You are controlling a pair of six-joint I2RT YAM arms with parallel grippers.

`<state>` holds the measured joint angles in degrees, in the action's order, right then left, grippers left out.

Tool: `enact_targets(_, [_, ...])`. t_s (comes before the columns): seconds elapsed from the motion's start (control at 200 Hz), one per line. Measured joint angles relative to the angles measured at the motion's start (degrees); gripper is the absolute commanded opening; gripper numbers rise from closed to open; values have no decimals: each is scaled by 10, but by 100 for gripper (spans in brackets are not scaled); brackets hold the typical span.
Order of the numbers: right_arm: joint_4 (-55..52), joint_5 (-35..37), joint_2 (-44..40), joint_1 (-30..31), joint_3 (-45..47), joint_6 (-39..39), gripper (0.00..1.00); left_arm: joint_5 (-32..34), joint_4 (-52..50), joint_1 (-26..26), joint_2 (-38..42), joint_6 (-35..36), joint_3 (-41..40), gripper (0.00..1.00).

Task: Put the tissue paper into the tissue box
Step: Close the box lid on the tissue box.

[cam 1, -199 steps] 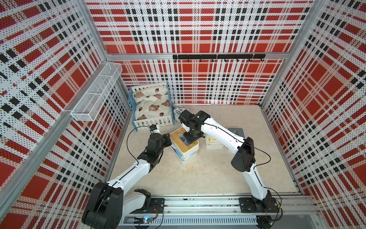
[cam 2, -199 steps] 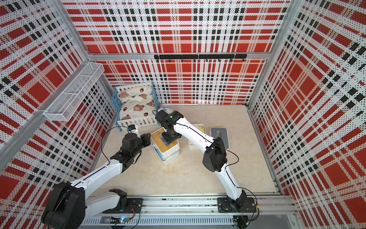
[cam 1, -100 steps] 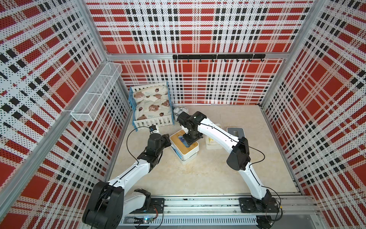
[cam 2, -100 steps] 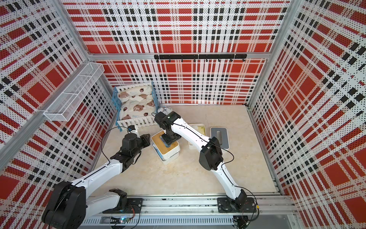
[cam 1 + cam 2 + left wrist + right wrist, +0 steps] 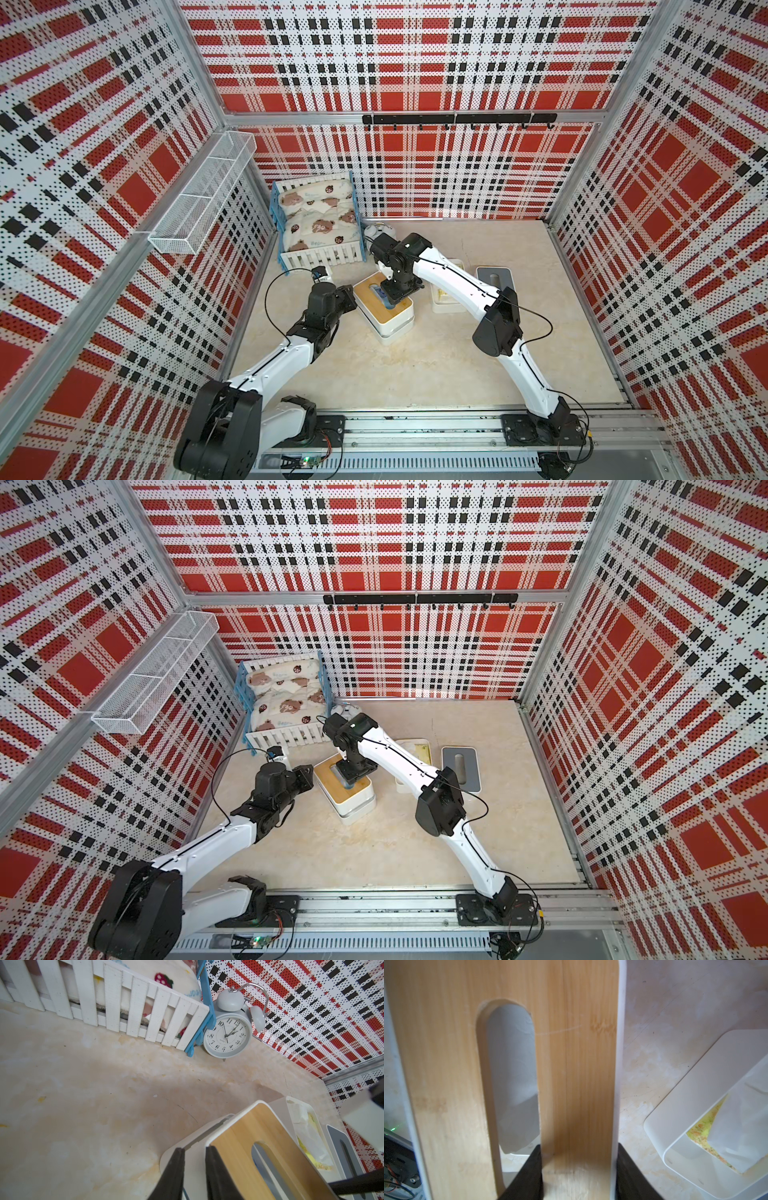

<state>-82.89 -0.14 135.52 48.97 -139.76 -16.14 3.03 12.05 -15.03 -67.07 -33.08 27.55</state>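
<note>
Right jaws: clamped on the lid [image 5: 571,1043], a bamboo panel; the right gripper [image 5: 578,1151] has one finger down through the lid's slot and the other on its outer edge
Left jaws: a narrow gap, at the white side wall of the lid [image 5: 395,330]; the left gripper [image 5: 194,1149] is going down with the lid
Lid position: tilted, raised off the box at the left gripper's end; the tissue in the box shows pale through the slot
Tissue: another tissue [image 5: 737,1126] is a flat pack with yellow print, lying in a second open box [image 5: 685,1095] just beside the first, under the right arm in both top views; the tissue for the task, a blue pack, is already in the box under the lid
Grey lid: the grey lid [image 5: 496,276] lies flat on the table [image 5: 415,374], just beside the open box
Risk, lid: the grip is on one narrow strip, so the lid could swing or slip as it comes down and drop onto the open box
Risk, box: if the lid binds, the box could slide or tip under it
Risk, arm: the right arm hangs low over the yellow tissue; a sideways sweep could knock the open box or grey lid
Count, task things: two grippers, two boxes, two lids, two tissue packs
Count, the rest: one clock [image 5: 226,1036], one toy bed [image 5: 320,216], one wire basket [image 5: 199,199], one hook rail [image 5: 457,119]
</note>
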Motion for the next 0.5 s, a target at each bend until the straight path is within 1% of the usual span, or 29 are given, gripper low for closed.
enact_targets(0.155, [2, 0, 0, 0, 13, 0, 25, -4, 0, 0, 0, 0, 0, 25])
enact_targets(0.336, [4, 5, 0, 0, 49, 0, 25, -9, 0, 19, 0, 1, 0, 25])
enact_targets(0.501, [3, 8, 0, 0, 52, 0, 25, -12, 0, 22, 0, 1, 0, 24])
